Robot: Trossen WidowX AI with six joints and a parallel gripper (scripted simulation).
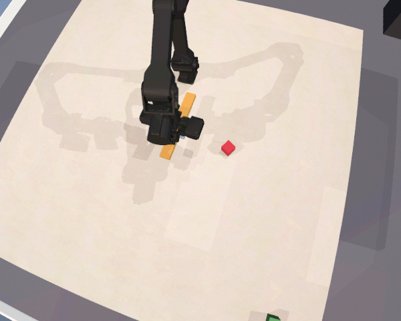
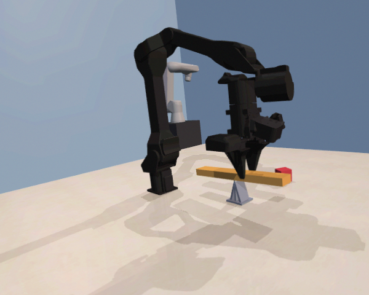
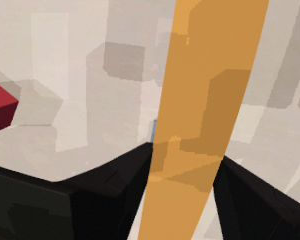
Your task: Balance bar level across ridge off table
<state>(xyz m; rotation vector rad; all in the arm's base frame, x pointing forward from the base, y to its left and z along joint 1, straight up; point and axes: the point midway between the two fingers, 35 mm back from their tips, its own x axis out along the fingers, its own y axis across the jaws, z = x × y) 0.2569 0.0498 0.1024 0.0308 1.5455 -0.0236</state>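
Note:
The orange bar [image 1: 166,152] [image 2: 264,177] [image 3: 215,50] is held near its middle, off the table and close to level. My gripper [image 2: 247,173] [image 3: 184,156] is shut on it, one finger on each long side; in the top view the arm hides the fingertips. The grey-blue ridge [image 2: 241,194] stands on the table directly under the held part of the bar. Its top meets or nearly meets the bar's underside; whether they touch I cannot tell. Only a sliver of the ridge [image 1: 182,137] [image 3: 154,131] shows beside the bar in the other two views.
A red cube [image 1: 228,148] [image 2: 283,170] [image 3: 0,107] lies on the table to the right of the bar in the top view. A green block [image 1: 273,317] is at that view's bottom edge. A grey arm [image 2: 177,110] stands on a dark box [image 2: 189,134] in the background.

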